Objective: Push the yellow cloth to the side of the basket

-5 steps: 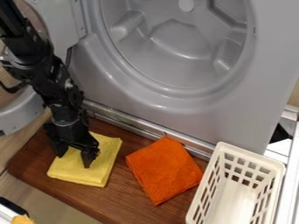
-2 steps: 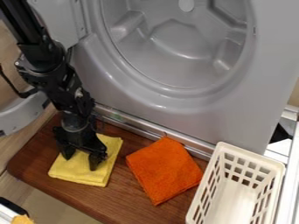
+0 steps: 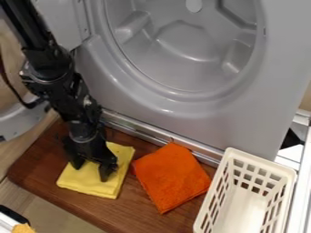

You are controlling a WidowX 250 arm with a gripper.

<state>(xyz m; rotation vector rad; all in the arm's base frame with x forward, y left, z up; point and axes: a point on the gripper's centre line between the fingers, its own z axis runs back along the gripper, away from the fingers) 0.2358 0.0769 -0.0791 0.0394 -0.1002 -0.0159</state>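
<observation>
The black gripper (image 3: 90, 172) hangs over the folded yellow cloth (image 3: 94, 184) on the left part of the brown board, its two fingers spread apart and their tips down at the cloth. Part of the cloth's upper left is hidden behind the gripper. To the right, the white plastic basket (image 3: 242, 157) stands at the board's right end, with the orange cloth between it and the yellow one.
An orange cloth (image 3: 171, 175) lies flat, its left corner close beside the yellow cloth. Behind the board (image 3: 139, 205) runs a metal rail (image 3: 155, 132) below a large grey appliance panel (image 3: 200, 116). The board's front edge slants down to the right.
The gripper has moved right, and the yellow cloth has shifted slightly right with it, closer to the orange cloth. The basket has stayed in place.
</observation>
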